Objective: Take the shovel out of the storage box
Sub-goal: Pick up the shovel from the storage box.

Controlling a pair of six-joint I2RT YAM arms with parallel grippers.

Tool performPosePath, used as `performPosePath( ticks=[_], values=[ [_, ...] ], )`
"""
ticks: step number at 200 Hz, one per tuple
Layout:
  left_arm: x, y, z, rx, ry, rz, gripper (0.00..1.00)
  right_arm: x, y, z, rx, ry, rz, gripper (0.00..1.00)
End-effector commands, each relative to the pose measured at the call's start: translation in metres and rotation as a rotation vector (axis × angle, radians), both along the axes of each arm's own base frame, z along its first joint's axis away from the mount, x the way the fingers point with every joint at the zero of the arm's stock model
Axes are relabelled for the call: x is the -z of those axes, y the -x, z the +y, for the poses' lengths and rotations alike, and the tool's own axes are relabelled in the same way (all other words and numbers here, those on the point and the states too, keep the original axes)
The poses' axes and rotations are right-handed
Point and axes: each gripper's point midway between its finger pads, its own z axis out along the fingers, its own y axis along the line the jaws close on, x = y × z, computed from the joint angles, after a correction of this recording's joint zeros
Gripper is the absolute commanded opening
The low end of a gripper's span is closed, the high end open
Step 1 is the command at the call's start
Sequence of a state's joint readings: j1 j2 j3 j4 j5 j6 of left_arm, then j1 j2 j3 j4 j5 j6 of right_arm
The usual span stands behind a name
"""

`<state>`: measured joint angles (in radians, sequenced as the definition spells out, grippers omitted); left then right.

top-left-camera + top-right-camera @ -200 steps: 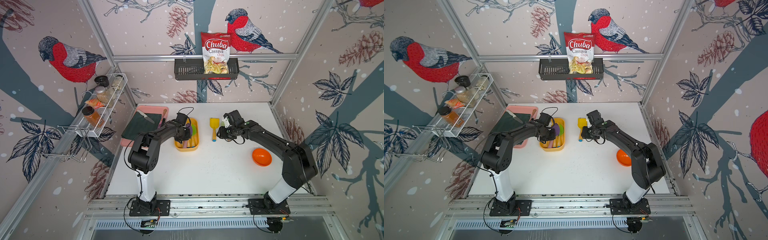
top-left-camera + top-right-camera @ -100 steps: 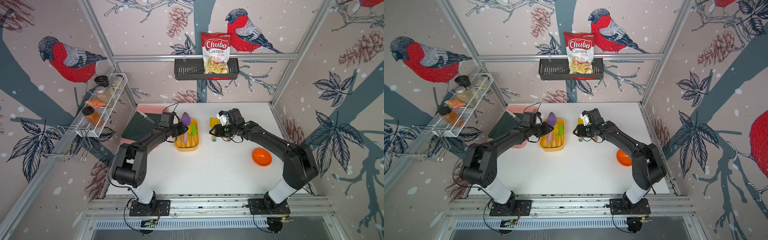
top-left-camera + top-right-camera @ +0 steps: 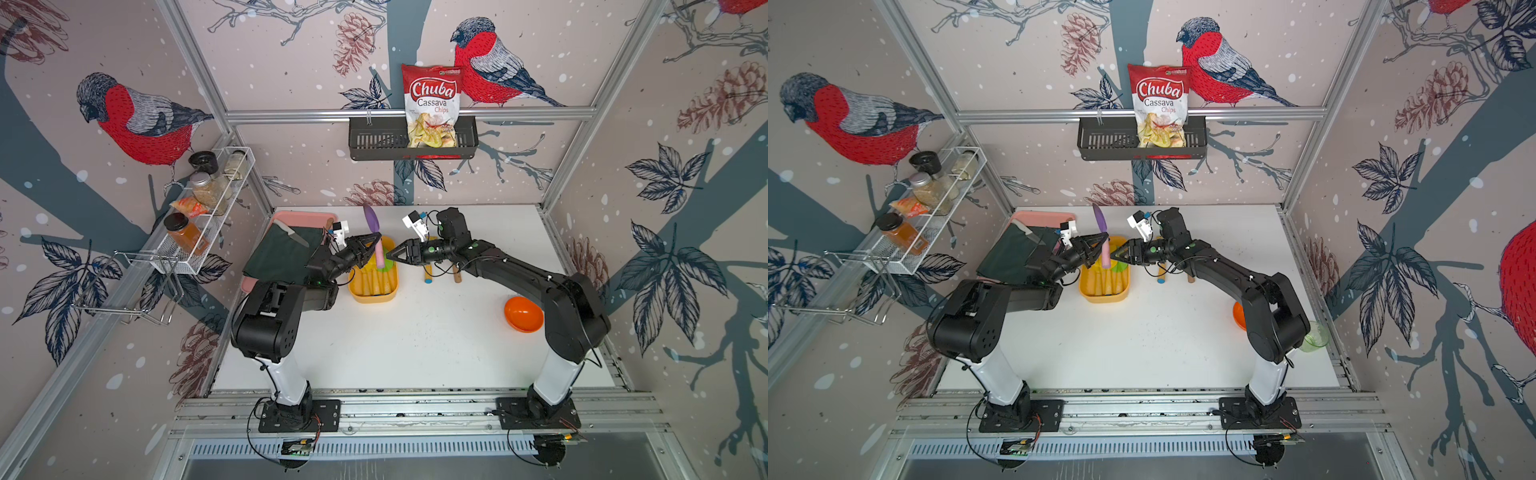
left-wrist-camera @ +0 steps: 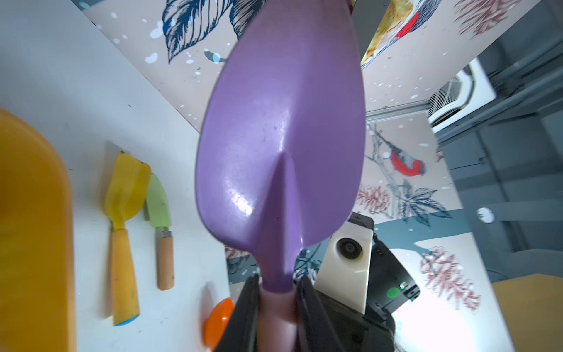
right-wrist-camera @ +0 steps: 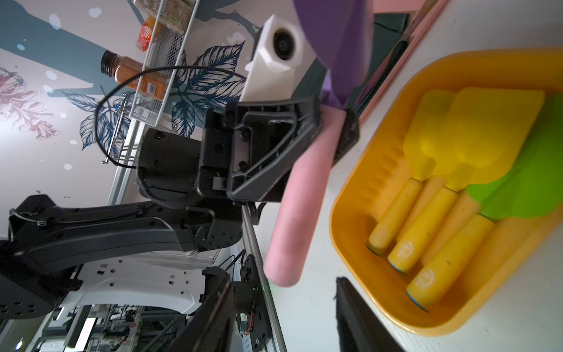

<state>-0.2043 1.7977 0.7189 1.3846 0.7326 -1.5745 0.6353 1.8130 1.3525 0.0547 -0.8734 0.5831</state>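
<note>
My left gripper (image 3: 376,244) is shut on the shovel (image 3: 371,218), at the joint between its purple blade and pink handle. It holds the shovel upright in the air over the storage box (image 3: 394,286), a yellow-orange tub (image 3: 1125,286). The left wrist view is filled by the purple blade (image 4: 280,122), with the left gripper (image 4: 277,285) clamped below it. My right gripper (image 3: 390,257) stands open just right of the handle. In the right wrist view the pink handle end (image 5: 283,268) hangs just ahead of the right gripper (image 5: 283,289), untouched. Two yellow shovels (image 5: 475,128) and a green one (image 5: 524,189) lie in the box (image 5: 350,243).
A yellow shovel (image 4: 122,243) and a wooden-handled green trowel (image 4: 158,207) lie on the table right of the box. An orange bowl (image 3: 523,313) sits at the right. A pink tray (image 3: 299,216) with a dark cloth and knife is at the back left. A green cup (image 3: 1315,337) stands by the right arm.
My left gripper has lifted the purple shovel up out of the box and stood it upright. My right gripper has swung left toward its handle and opened wider.
</note>
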Motion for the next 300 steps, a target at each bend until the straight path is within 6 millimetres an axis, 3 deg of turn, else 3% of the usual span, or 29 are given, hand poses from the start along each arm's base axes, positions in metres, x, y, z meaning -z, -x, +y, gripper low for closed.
performPosePath(
  ticks=[1, 49, 95, 144, 174, 206, 238, 244, 259, 268, 272, 300],
  values=[
    [-0.057, 0.026, 0.007, 0.051, 0.184, -0.195, 0.0, -0.007, 0.001, 0.009, -0.042, -0.047, 0.001, 0.56],
    [-0.053, 0.026, 0.001, 0.039, 0.053, -0.207, 0.0, 0.008, -0.01, 0.022, -0.039, -0.024, 0.05, 0.55],
    [-0.042, 0.026, -0.004, 0.021, -0.13, -0.202, 0.0, -0.008, -0.007, 0.027, -0.062, -0.089, 0.051, 0.54],
    [-0.046, 0.026, -0.009, 0.02, -0.14, -0.222, 0.0, -0.017, 0.002, 0.038, -0.112, -0.141, 0.064, 0.48],
    [-0.049, 0.029, -0.013, 0.027, -0.13, -0.238, 0.0, -0.016, 0.006, 0.044, -0.129, -0.136, 0.057, 0.39],
    [-0.047, 0.03, -0.012, 0.03, -0.121, -0.236, 0.0, -0.01, 0.006, 0.041, -0.12, -0.137, 0.073, 0.21],
    [-0.044, 0.031, -0.015, 0.052, -0.116, -0.231, 0.0, -0.003, 0.002, 0.033, -0.094, -0.123, 0.086, 0.15],
    [-0.044, 0.031, -0.015, 0.053, -0.116, -0.231, 0.09, -0.001, 0.0, 0.032, -0.088, -0.117, 0.084, 0.14],
    [-0.041, 0.031, -0.014, 0.042, -0.128, -0.221, 0.56, 0.003, -0.001, 0.029, -0.071, -0.088, 0.074, 0.13],
    [-0.039, 0.03, -0.013, 0.037, -0.143, -0.216, 0.76, 0.005, -0.001, 0.026, -0.06, -0.073, 0.066, 0.12],
    [-0.039, 0.03, -0.013, 0.037, -0.15, -0.214, 0.96, 0.005, -0.001, 0.024, -0.056, -0.065, 0.065, 0.13],
    [-0.038, 0.031, -0.009, 0.005, -0.211, -0.188, 0.99, 0.011, -0.006, 0.002, 0.016, -0.024, 0.07, 0.12]
  ],
)
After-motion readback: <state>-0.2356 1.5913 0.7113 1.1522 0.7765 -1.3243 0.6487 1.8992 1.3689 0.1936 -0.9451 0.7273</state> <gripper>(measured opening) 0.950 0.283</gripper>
